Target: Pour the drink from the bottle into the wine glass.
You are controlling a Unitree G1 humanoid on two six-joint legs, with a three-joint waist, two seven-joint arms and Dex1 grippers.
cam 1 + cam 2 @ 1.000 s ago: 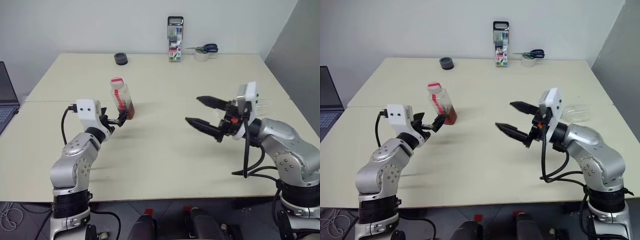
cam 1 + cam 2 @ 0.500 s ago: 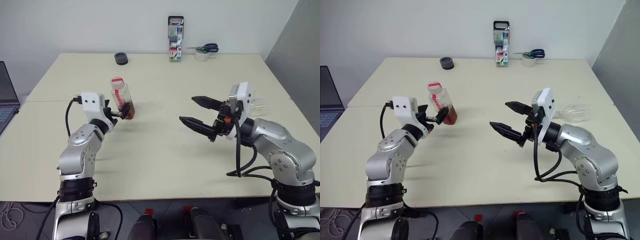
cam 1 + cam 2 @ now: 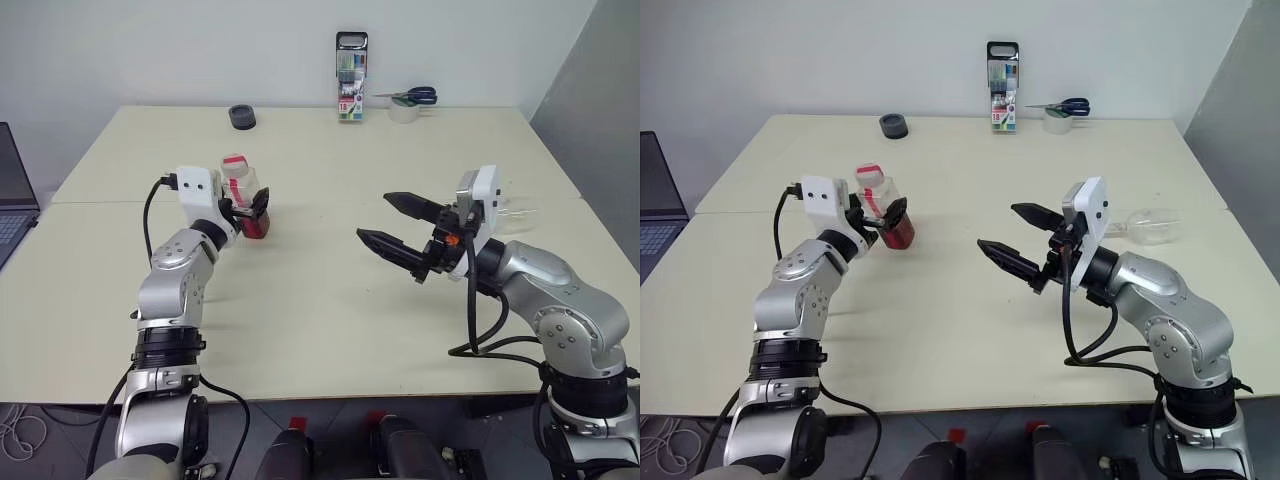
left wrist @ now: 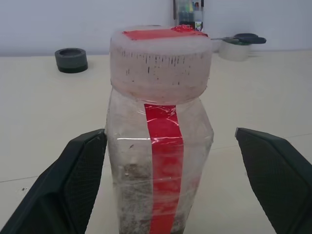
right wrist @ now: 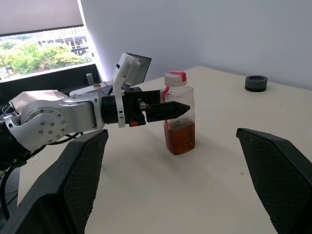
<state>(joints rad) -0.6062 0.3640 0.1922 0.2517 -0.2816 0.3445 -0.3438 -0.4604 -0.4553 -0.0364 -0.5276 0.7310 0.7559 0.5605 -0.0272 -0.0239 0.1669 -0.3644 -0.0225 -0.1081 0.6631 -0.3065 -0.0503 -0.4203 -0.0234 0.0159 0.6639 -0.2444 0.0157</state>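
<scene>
The bottle (image 3: 243, 190) stands upright on the left half of the table (image 3: 320, 300), its white-and-red cap on. The amber drink (image 5: 179, 137) fills its lower part. My left gripper (image 3: 250, 208) is open and level, with one black finger on each side of the bottle's body; the wrist view shows a gap at one finger (image 4: 278, 180). My right gripper (image 3: 997, 226) hangs open over the table's middle, pointing toward the bottle and holding nothing. The wine glass (image 3: 1150, 225) seems to lie on its side behind my right arm.
A tall marker pack (image 3: 350, 90) stands at the table's far edge, with a black tape roll (image 3: 241, 117) to its left. To its right, scissors rest on a white tape roll (image 3: 404, 110). A laptop (image 3: 14, 195) sits off the table's left side.
My left gripper has moved forward, from short of the bottle to having its open fingers on either side of it. The right gripper has stayed about where it was.
</scene>
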